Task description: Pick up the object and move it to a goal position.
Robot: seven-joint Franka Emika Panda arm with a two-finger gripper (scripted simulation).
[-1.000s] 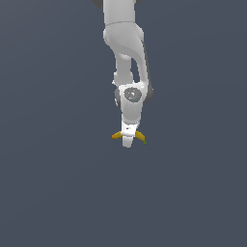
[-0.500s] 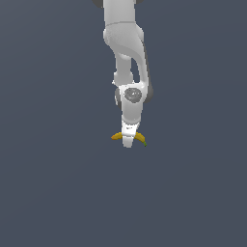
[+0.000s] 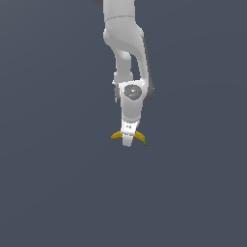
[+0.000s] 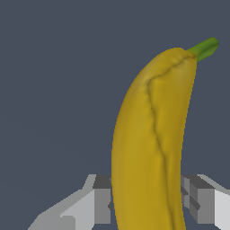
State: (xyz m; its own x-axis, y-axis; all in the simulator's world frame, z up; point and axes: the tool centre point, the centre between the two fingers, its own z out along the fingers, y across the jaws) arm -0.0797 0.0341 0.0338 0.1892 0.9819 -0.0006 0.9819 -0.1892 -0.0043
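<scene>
Flat slate-grey fills the whole backdrop, one even tone with no edge, seam or horizon showing, so whether it is a floor or a bench cannot be told. Against the frames from a second ago and half a second ago, almost nothing shifts: the arm (image 3: 126,43) hangs in the same pose, pointing straight down from the top of the exterior view, and the banana (image 3: 140,137) sits at the same spot under it.

Now the grip. The gripper (image 3: 127,140) is clamped on the banana, its fingers (image 4: 102,204) pressing in from both sides of the fruit's middle, as the wrist view shows plainly. In the exterior view the banana lies crosswise through the gripper, its ends drooping a little either side: the orange-brown end pokes out toward the exterior view's left, the green stem tip (image 4: 205,46) toward the exterior view's right. Up close, the yellow skin carries a long crease running lengthwise, and the stem points away from the fingers.

No shadow shows beneath the fruit, so I cannot tell whether it is lifted or resting on something.
</scene>
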